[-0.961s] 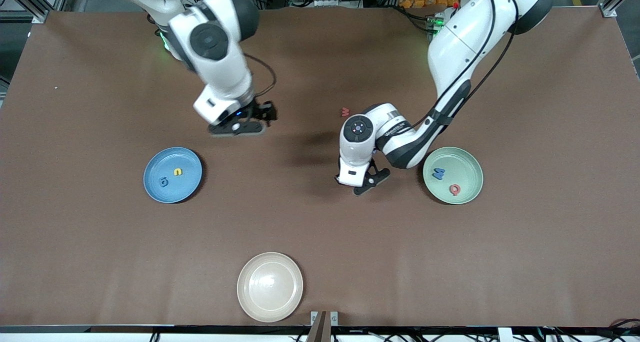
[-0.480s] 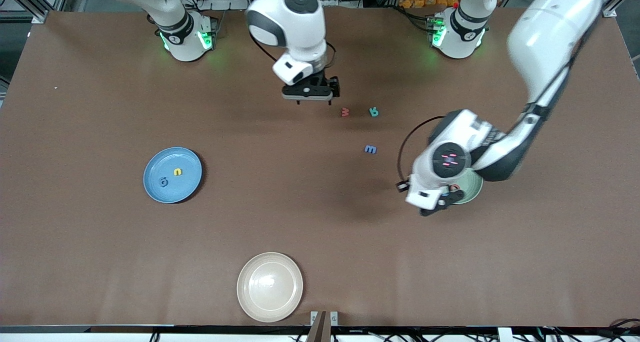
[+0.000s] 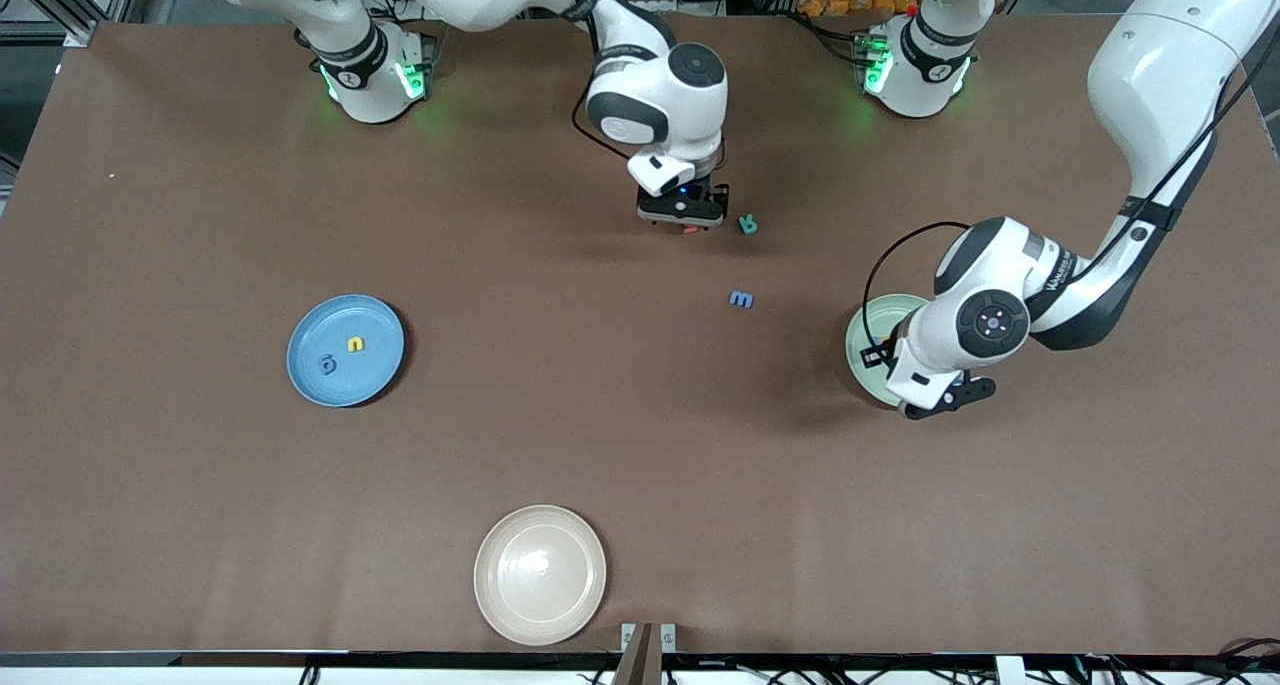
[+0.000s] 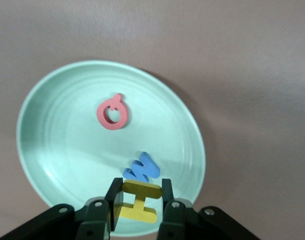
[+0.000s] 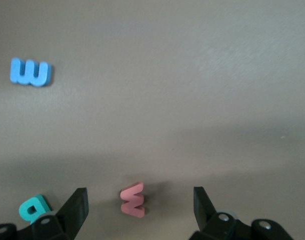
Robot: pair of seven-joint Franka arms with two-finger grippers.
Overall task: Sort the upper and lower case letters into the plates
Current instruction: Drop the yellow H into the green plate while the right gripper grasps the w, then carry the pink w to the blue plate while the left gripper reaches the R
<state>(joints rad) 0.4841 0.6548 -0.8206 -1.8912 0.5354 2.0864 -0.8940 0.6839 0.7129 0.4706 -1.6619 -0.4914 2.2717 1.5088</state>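
Sorting letters, mid-run
Our left claw [image 4: 137,200] has carried a pinched yellow H [image 4: 137,201] over the green plate [image 4: 52,100]; our right claw [image 5: 137,210] now straddles the red w [image 5: 133,199], wide open.

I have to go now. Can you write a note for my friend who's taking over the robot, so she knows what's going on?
Left pincer: shut on the yellow H, over the mint plate.
Right pincer: open, low over the red w.
Done: red Q and blue M in the mint plate; yellow n and blue g in the blue plate.
Left: drop the H; then sort the red w, teal letter and blue m, all loose on the table.
The cream plate holds nothing.
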